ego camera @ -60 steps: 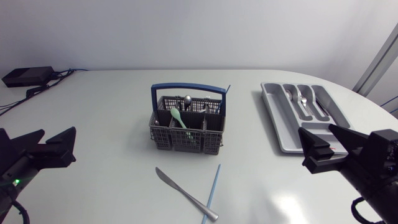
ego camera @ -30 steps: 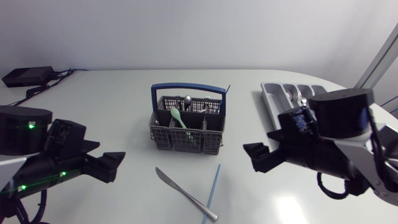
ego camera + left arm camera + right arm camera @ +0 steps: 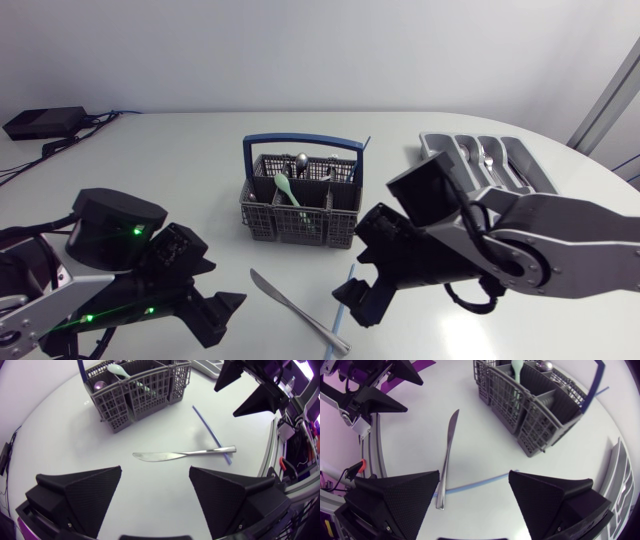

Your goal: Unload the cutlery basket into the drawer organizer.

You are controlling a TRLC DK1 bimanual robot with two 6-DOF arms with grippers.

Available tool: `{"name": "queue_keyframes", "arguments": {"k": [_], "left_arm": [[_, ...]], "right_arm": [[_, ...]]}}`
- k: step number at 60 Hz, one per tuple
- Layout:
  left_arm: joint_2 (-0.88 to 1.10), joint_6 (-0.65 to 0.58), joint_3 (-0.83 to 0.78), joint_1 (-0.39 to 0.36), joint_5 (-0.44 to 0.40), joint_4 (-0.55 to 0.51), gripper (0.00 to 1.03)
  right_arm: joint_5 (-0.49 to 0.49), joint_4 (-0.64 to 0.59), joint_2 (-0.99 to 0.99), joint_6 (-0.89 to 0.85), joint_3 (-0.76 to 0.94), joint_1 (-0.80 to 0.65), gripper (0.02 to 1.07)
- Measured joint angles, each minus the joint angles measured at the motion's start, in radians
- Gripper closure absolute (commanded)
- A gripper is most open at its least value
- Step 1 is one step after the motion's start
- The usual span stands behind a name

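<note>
**Left gripper** (image 3: 155, 474): fingers apart and empty, over the counter (image 3: 170, 170), with the table knife (image 3: 175, 454) ahead of it.

**Right gripper** (image 3: 474, 479): fingers apart and empty, over the thin blue stick (image 3: 480, 481).

The knife and stick lie flat on the counter and cross at the knife's handle end, near the cutlery basket (image 3: 300, 208). The basket holds a green spoon (image 3: 288, 188) and a metal spoon (image 3: 300, 158). The drawer organizer (image 3: 432, 143) sits apart from the basket, with metal cutlery in its compartments.

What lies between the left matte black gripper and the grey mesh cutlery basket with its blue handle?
A silver metal table knife lies flat there, seen in the left wrist view.
</note>
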State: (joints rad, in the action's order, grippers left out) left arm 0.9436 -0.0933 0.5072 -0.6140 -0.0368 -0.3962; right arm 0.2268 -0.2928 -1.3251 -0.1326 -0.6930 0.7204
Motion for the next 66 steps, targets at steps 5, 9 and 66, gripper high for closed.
{"name": "queue_keyframes", "arguments": {"k": [5,9,66], "left_arm": [[0.005,-0.052,0.0,-0.011,-0.008,-0.023,0.1],[0.004,-0.089,0.0,-0.011,-0.014,-0.024,0.1],[-0.123,-0.197,-0.045,-0.01,-0.057,-0.002,0.14]], "right_arm": [[-0.015,0.0,-0.084,-0.003,-0.039,0.056,0.13],[-0.022,0.0,-0.138,-0.003,-0.057,0.088,0.17],[-0.139,-0.016,-0.463,-0.011,-0.216,0.221,0.87]]}}
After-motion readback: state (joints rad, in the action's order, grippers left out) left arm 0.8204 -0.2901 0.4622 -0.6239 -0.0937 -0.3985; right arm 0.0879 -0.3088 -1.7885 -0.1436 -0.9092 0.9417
